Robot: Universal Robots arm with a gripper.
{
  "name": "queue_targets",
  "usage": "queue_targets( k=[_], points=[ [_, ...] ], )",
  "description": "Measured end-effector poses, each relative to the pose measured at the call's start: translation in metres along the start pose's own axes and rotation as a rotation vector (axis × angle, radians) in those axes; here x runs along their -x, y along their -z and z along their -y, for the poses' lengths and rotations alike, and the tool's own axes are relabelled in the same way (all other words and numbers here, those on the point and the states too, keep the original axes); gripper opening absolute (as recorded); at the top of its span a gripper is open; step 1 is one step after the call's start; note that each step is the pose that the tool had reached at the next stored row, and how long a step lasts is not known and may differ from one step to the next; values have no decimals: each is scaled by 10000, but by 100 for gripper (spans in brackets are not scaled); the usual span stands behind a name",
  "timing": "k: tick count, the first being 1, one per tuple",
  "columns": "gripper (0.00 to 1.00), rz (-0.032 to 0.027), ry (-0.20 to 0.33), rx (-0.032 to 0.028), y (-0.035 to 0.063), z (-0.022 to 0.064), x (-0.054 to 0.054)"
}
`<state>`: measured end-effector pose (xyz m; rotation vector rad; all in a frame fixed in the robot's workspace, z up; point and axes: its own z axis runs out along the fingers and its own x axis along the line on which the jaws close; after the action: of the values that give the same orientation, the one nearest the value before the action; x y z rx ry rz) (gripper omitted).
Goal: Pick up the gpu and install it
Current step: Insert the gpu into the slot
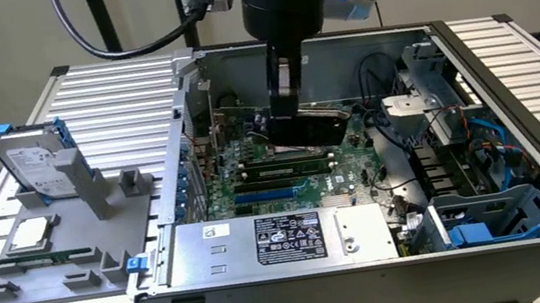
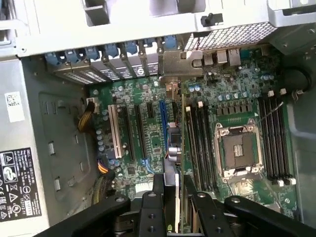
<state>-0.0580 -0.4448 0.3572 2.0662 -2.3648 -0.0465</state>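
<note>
On the exterior view's left, a hard drive (image 1: pixel 35 162) stands on a gray tray (image 1: pixel 8 294). Mid-frame, inside the open computer case (image 1: pixel 380 281), the gripper (image 1: pixel 292 115) clamps the gpu (image 1: pixel 319 128) above the motherboard (image 1: pixel 275 179), not yet at a slot. A blue drive cage (image 1: pixel 491 221) sits at the right.

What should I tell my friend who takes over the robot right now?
Jaws: shut on the gpu, holding it on edge.
Gpu: inside the case, high over the motherboard, bracket end toward the rear slots.
Done: gpu picked up and brought into the case.
Left: the install. The card is not in its slot yet, and the jaws have not let go.
</note>
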Motion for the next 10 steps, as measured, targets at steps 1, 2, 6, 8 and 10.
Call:
queue_targets(
  k=[1,2,6,8,10],
  points=[
    [0,-5,187,3,-14,0,0],
    [0,-8,365,4,-29,1,0],
    [0,-16,1018,16,-90,2,-3],
    [0,-1,1168,19,-126,2,-13],
    [0,17,1193,20,-162,-2,-27]
  ],
)
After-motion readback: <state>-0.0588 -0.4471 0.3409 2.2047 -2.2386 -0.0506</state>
